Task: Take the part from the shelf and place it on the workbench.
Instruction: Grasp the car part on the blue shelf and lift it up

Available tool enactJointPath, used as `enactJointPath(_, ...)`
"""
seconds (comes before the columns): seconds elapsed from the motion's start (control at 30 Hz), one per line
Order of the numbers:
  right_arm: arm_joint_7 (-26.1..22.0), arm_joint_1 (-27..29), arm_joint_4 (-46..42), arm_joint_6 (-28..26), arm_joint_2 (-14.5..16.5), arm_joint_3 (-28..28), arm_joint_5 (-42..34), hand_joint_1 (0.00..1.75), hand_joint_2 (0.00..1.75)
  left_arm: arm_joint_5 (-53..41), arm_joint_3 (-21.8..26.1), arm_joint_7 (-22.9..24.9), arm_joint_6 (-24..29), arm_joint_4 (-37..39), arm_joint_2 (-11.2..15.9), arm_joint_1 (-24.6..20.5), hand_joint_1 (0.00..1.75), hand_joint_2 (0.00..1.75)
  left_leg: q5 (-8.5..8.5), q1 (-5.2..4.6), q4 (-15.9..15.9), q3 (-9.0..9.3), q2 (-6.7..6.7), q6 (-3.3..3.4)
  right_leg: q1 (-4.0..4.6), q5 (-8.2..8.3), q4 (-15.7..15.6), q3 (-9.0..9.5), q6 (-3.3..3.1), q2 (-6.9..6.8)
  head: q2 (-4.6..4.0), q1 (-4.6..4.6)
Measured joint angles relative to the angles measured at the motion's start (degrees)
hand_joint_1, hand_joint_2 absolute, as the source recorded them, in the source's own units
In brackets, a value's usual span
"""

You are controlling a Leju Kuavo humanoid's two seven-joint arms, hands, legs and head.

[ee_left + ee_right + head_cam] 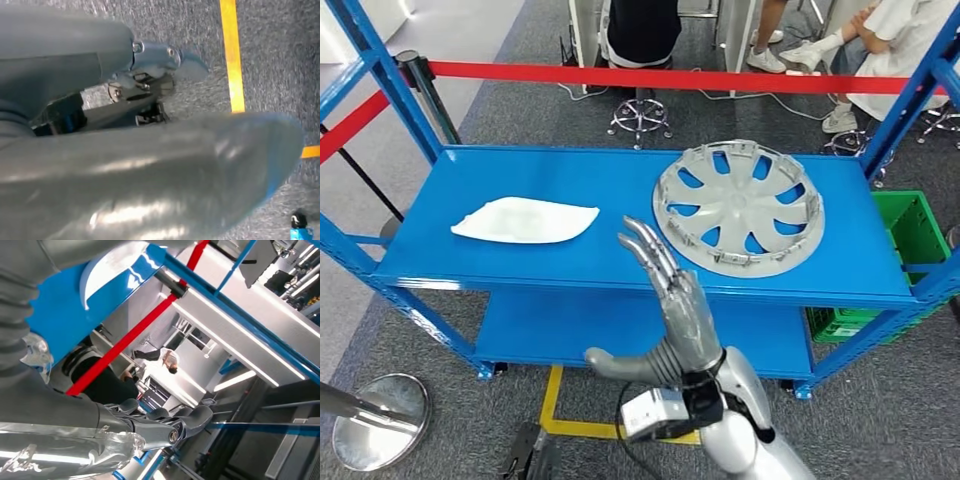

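Observation:
A silver wheel cover (739,207) lies flat on the right half of the blue shelf's (622,180) top level. A white curved part (524,219) lies on the left half, and in the right wrist view it is the pale shape (109,270) on blue. My right hand (675,300) is raised in front of the shelf's near edge between the two parts, fingers stretched out and thumb spread, holding nothing. In its own wrist view the right hand (151,425) has nothing in it. My left hand (151,150) hangs over the grey floor, fingers straight and empty.
A red barrier tape (660,77) runs behind the shelf, with seated people beyond it. A green crate (916,235) stands at the shelf's right end. A stanchion base (380,420) sits on the floor at lower left. Yellow floor tape (554,400) marks the carpet below the shelf.

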Motion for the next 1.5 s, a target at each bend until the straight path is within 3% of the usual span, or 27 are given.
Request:
enactJointPath(0.07,-0.38,-1.39,1.68,-0.19,0.31,0.04,0.1,0.0,1.75,-0.15,-0.46,0.04,-0.14,0.0,0.01,-0.07,0.0,0.0,-1.04,0.06,1.27,-0.62,0.08,-0.59,-0.18,0.26,-0.3,0.04,-0.71,-0.07,-0.01,-0.12)
enactJointPath(0.1,-0.52,-1.89,2.28,-0.28,0.49,0.05,0.1,0.0,1.75,-0.2,-0.63,0.05,-0.16,0.0,0.02,-0.1,0.0,0.0,-2.44,0.07,3.5,-1.67,0.13,-0.85,-0.32,0.35,-0.44,0.06,-0.98,-0.14,-0.01,-0.23)
enactJointPath(0.2,-0.69,-2.56,3.8,-0.42,0.77,0.09,0.1,0.0,1.75,-0.3,-0.87,0.08,-0.2,0.0,0.07,-0.09,0.0,0.0,-7.12,0.09,14.31,-6.96,0.18,-1.32,-0.37,0.34,-0.45,-0.01,-1.26,-0.32,-0.01,-0.37)
enactJointPath(0.23,-0.7,-2.6,4.22,-0.44,0.79,0.1,0.1,0.0,1.31,-0.33,-0.94,0.09,-0.21,0.0,0.09,-0.07,0.0,0.0,-7.15,0.09,15.98,-7.92,0.18,-1.36,-0.39,0.32,-0.45,0.0,-1.26,-0.35,-0.01,-0.37)
enactJointPath(0.27,-0.71,-2.65,4.56,-0.45,0.81,0.11,0.1,0.0,0.87,-0.34,-1.01,0.09,-0.21,0.0,0.1,-0.05,0.0,0.0,-6.04,0.1,15.4,-7.79,0.19,-1.35,-0.42,0.31,-0.44,0.04,-1.23,-0.34,-0.01,-0.38)
enactJointPath(0.33,-0.02,-2.99,5.13,-0.09,0.95,0.15,0.24,0.0,0.0,-0.34,-1.1,0.06,-0.28,0.0,0.12,-0.05,0.0,0.0,-1.82,0.17,8.71,-4.69,0.3,-1.3,-0.5,0.2,-0.43,0.19,-1.01,-0.25,0.0,-0.38)
enactJointPath(0.4,2.53,-4.51,6.72,1.74,1.08,0.45,0.46,0.0,0.0,-0.34,-1.18,-0.47,-0.73,0.02,0.06,-0.14,0.0,0.0,0.54,0.18,1.93,-1.46,0.37,-0.97,-0.27,0.06,-0.26,0.12,-0.46,-0.04,0.0,-0.42)
enactJointPath(0.43,3.77,-5.95,8.45,3.04,1.14,0.68,0.45,0.0,0.0,-0.34,-1.24,-0.95,-1.1,0.03,0.03,-0.22,0.0,0.0,0.71,0.15,0.43,-0.85,0.36,-0.66,-0.12,0.1,-0.28,0.0,-0.12,0.06,0.0,-0.44)
enactJointPath(0.53,4.93,-11.92,17.0,6.27,1.51,1.29,0.1,0.0,0.0,-0.39,-1.54,-2.28,-2.13,0.04,-0.03,-0.42,0.0,0.0,0.75,0.19,-0.09,-0.99,0.24,0.66,-0.12,0.21,-0.5,-0.23,0.86,0.0,0.0,-0.37)
enactJointPath(0.6,5.97,-16.1,23.43,7.94,1.94,1.83,0.55,0.0,0.87,-0.5,-1.8,-2.72,-2.56,0.04,-0.05,-0.56,0.0,0.0,0.97,0.39,-0.22,-0.97,0.23,1.39,-0.16,-1.62,2.6,-1.77,1.4,-0.19,0.0,-0.13)
enactJointPath(0.67,8.08,-19.65,29.55,8.99,2.27,2.68,1.76,0.0,1.75,-0.72,-2.06,-3.03,-2.86,0.04,-0.01,-0.66,0.0,0.0,0.97,0.39,-0.21,-0.97,0.21,1.74,-0.19,-4.99,10.18,-5.46,1.72,-0.29,-0.01,0.12)
enactJointPath(0.73,11.01,-22.04,35.17,9.04,2.48,3.43,2.93,0.0,1.75,-0.85,-2.18,-3.25,-2.97,0.04,0.09,-0.66,0.0,0.0,0.94,0.35,-0.2,-0.94,0.09,1.82,-0.2,-6.34,15.71,-8.41,1.8,-0.28,-0.01,0.17)
enactJointPath(0.77,12.65,-22.96,37.71,8.67,2.6,3.65,3.32,0.0,1.75,-0.87,-2.2,-3.31,-2.96,0.04,0.13,-0.65,0.0,0.0,0.91,0.34,-0.19,-0.87,-0.01,1.81,-0.2,-5.33,15.24,-8.41,1.72,-0.29,-0.01,0.19)
enactJointPath(0.83,16.09,-24.68,42.24,7.4,2.94,3.85,3.82,0.0,1.75,-0.87,-2.24,-3.42,-2.9,0.04,0.18,-0.67,0.0,0.0,0.79,0.34,-0.17,-0.63,-0.19,1.65,-0.19,-1.16,8.56,-5.53,1.38,-0.3,-0.01,0.21)
enactJointPath(0.9,20.24,-26.42,45.97,6.09,3.32,3.87,4.26,0.0,1.75,-0.87,-2.3,-3.51,-2.81,0.04,0.2,-0.74,0.0,0.0,0.64,0.12,-0.09,-0.57,-0.26,1.2,-0.09,1.43,1.62,-2.13,1.0,-0.25,-0.01,0.14)
enactJointPath(0.93,22.66,-27.18,47.76,5.9,3.46,3.84,4.5,0.0,1.75,-0.9,-2.35,-3.55,-2.77,0.04,0.24,-0.77,0.0,0.0,0.64,0.04,-0.09,-0.63,-0.28,0.93,-0.03,1.72,-0.01,-1.36,0.81,-0.19,-0.01,0.12)
enactJointPath(1.07,30.42,-29.3,53.46,9.55,3.61,3.31,5.07,0.0,1.75,-1.03,-2.63,-3.54,-2.76,0.04,0.36,-0.95,0.0,0.0,-0.01,0.06,0.53,-1.12,-0.12,-0.29,-0.19,1.79,-0.84,-1.26,-0.29,0.02,-0.01,-0.06)
enactJointPath(1.13,33.18,-30.07,55.47,12.21,3.6,2.94,5.47,0.0,1.75,-1.04,-2.79,-3.43,-2.8,0.04,0.42,-1.17,0.0,0.0,-2.92,0.08,5.48,-3.46,0.07,-0.8,-0.45,1.89,-1.04,-1.15,-0.7,-0.04,-0.01,-0.32)
enactJointPath(1.2,35.09,-30.36,57.1,13.68,3.55,2.81,6.03,0.0,1.75,-1.04,-2.92,-3.26,-2.8,0.04,0.52,-1.28,0.0,0.0,-6.09,0.13,13.18,-7.35,0.13,-1.09,-0.47,1.84,-1.04,-1.15,-0.87,-0.11,0.0,-0.48)
enactJointPath(1.23,35.57,-30.39,57.72,14.01,3.52,2.79,6.21,0.0,1.75,-1.04,-2.96,-3.21,-2.8,0.04,0.58,-1.28,0.0,0.0,-6.41,0.15,15.46,-8.63,0.15,-1.17,-0.49,1.8,-1.04,-1.11,-0.88,-0.12,-0.01,-0.49)
enactJointPath(1.27,35.82,-30.45,58.2,14.21,3.51,2.79,6.32,0.0,1.75,-1.04,-2.97,-3.19,-2.8,0.04,0.64,-1.29,0.0,0.0,-5.6,0.17,15.73,-8.93,0.16,-1.22,-0.53,1.75,-1.03,-1.03,-0.84,-0.11,-0.01,-0.5)
enactJointPath(1.3,36.07,-30.57,58.58,14.29,3.51,2.79,6.45,0.0,1.75,-1.04,-2.98,-3.18,-2.77,0.04,0.69,-1.33,0.0,0.0,-3.8,0.22,13.78,-8.13,0.18,-1.24,-0.6,1.67,-1.03,-0.87,-0.73,-0.07,-0.01,-0.5)
enactJointPath(1.37,37.02,-30.96,59.13,13.94,3.51,2.79,7.02,0.0,1.75,-1.02,-3.0,-3.18,-2.66,0.04,0.74,-1.44,0.0,0.0,0.28,0.4,6.32,-4.56,0.27,-1.4,-0.6,1.35,-0.86,-0.56,-0.24,0.0,-0.01,-0.58)
enactJointPath(1.4,37.77,-31.17,59.38,13.32,3.51,2.79,7.48,0.0,1.75,-1.0,-3.01,-3.17,-2.56,0.04,0.73,-1.52,0.0,0.0,1.31,0.48,3.16,-3.06,0.24,-1.19,-0.49,1.2,-0.73,-0.58,0.06,0.05,-0.01,-0.62)
enactJointPath(1.43,38.57,-31.33,59.62,12.29,3.5,2.77,7.94,0.0,1.75,-0.97,-3.02,-3.15,-2.48,0.04,0.72,-1.56,0.0,0.0,1.67,0.51,1.18,-2.16,0.2,-0.9,-0.35,1.12,-0.65,-0.65,0.39,0.07,-0.01,-0.63)
enactJointPath(1.5,39.83,-31.47,60.07,9.37,3.48,2.54,8.59,0.0,1.75,-0.86,-3.02,-3.11,-2.31,0.04,0.69,-1.57,0.0,0.0,1.35,0.46,0.37,-1.97,0.06,0.15,-0.28,1.16,-0.76,-0.77,0.93,0.08,0.0,-0.55)
